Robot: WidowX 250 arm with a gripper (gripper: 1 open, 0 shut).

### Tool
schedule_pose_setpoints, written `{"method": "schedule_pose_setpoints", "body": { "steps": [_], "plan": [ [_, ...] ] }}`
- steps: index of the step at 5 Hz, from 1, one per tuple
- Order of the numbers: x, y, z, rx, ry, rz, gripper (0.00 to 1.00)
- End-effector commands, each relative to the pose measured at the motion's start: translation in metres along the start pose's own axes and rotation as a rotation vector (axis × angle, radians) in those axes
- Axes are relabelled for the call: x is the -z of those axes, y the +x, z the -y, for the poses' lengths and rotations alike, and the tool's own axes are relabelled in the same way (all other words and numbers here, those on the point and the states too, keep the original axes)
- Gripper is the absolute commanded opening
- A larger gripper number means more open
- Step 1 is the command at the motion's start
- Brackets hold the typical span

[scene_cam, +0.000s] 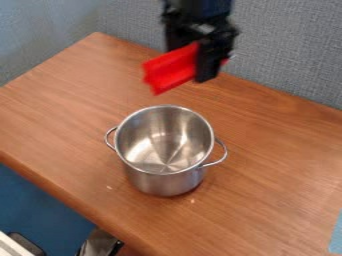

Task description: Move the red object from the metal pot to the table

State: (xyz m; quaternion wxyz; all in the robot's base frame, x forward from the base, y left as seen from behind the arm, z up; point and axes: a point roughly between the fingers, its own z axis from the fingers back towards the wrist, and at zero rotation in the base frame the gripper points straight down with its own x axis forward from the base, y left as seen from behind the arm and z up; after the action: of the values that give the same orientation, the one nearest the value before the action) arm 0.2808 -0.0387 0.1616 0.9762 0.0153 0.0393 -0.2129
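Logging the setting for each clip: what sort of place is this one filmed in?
Probably a lab or office robot workstation, not a real kitchen: a bare wooden table against a plain grey-blue wall, with just an empty metal pot on it and the robot's tool holding a red object above.

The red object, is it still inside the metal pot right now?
No, the red object hangs in the gripper above the metal pot, whose inside shows only bare steel.
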Motion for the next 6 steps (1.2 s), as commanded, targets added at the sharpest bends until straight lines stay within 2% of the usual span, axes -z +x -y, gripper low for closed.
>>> {"method": "schedule_pose_setpoints", "body": {
  "steps": [1,2,4,5,6],
  "plan": [
    [-0.004,-0.006,0.029,-0.035,0.009,0.113,0.00],
    [0.029,-0.018,0.064,-0.052,-0.022,0.125,0.00],
    [0.075,-0.001,0.116,0.224,-0.018,0.042,0.00],
    [0.103,0.011,0.121,0.161,-0.004,0.072,1.00],
    [0.130,0.018,0.119,0.098,-0.004,0.094,1.00]
  ]
}}
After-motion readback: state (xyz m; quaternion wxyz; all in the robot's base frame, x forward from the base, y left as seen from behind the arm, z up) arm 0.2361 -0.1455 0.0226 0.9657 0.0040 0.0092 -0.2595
